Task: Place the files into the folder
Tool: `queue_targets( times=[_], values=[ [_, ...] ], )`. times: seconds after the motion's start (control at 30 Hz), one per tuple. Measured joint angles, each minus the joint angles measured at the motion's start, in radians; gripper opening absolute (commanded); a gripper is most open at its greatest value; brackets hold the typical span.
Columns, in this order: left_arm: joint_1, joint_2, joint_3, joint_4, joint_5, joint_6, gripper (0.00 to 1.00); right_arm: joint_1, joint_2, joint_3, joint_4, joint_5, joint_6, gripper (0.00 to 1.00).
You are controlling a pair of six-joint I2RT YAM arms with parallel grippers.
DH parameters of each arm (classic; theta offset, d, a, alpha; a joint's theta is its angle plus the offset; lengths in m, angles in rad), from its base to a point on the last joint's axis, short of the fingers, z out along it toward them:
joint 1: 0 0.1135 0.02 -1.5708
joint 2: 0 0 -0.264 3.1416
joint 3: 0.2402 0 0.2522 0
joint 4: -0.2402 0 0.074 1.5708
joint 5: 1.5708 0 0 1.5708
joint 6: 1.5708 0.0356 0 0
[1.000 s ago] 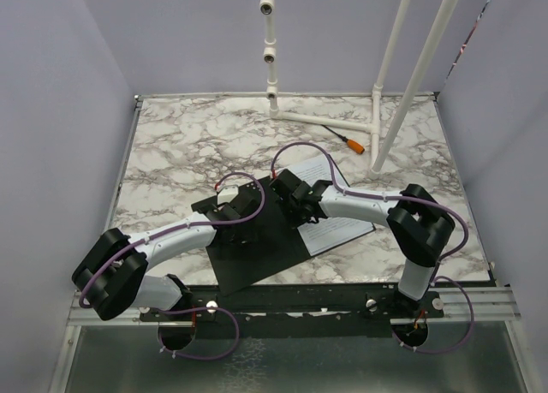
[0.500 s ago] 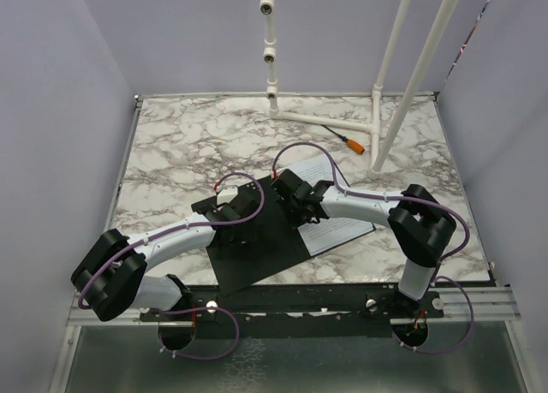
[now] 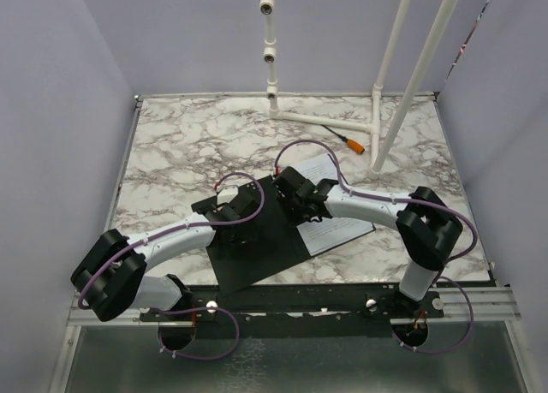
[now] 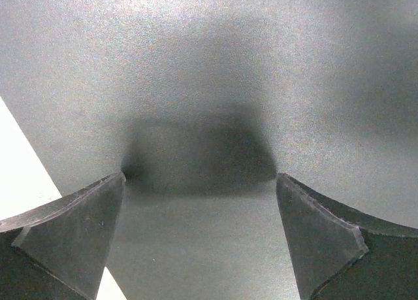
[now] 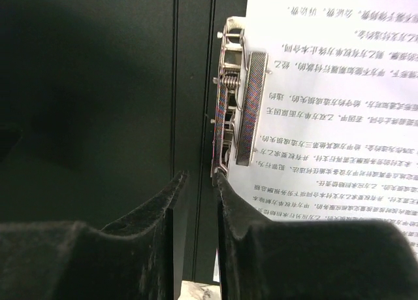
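Note:
The folder [image 3: 257, 249] lies open on the marble table, black inside up. The files [image 3: 341, 228], white sheets of dense black text, lie on its right half under the metal clip [image 5: 240, 107] at the spine. My right gripper [image 5: 200, 174] hovers low at the clip's near end. Its jaws stand a narrow gap apart with nothing between them, and its right fingertip is close beside the clip. My left gripper [image 4: 200, 177] is wide open, low over the folder's left half [image 4: 209, 65], holding nothing. In the top view both grippers [image 3: 240, 211] [image 3: 293, 194] are over the folder.
An orange-handled screwdriver [image 3: 347, 139] lies at the back of the table [image 3: 188, 153], beside white pipes [image 3: 377, 123] that rise from it. Lilac walls close in the left, back and right. A bright white patch [image 4: 19, 176] shows at the left wrist view's edge.
My right gripper's jaws, pressed together before, now stand slightly apart. The right arm's elbow has shifted a little to the right. The left arm has not moved.

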Motion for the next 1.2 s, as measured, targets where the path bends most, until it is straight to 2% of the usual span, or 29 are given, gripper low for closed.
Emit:
queue_targets(
  times=[0.23, 0.53, 0.9, 1.2],
  values=[
    [0.0, -0.015, 0.0, 0.0, 0.0, 0.004, 0.99, 0.0, -0.046, 0.036, -0.001, 0.04, 0.007, 0.33],
    [0.0, -0.081, 0.012, -0.014, 0.005, 0.023, 0.99, -0.004, -0.048, 0.084, 0.002, 0.077, 0.008, 0.34],
    [0.0, -0.222, 0.187, -0.089, 0.0, 0.126, 0.99, -0.024, 0.053, 0.119, 0.008, 0.079, 0.008, 0.34],
    [0.0, -0.32, 0.236, -0.111, -0.006, 0.237, 0.99, -0.037, 0.125, 0.142, 0.008, 0.079, 0.008, 0.3]
  ],
)
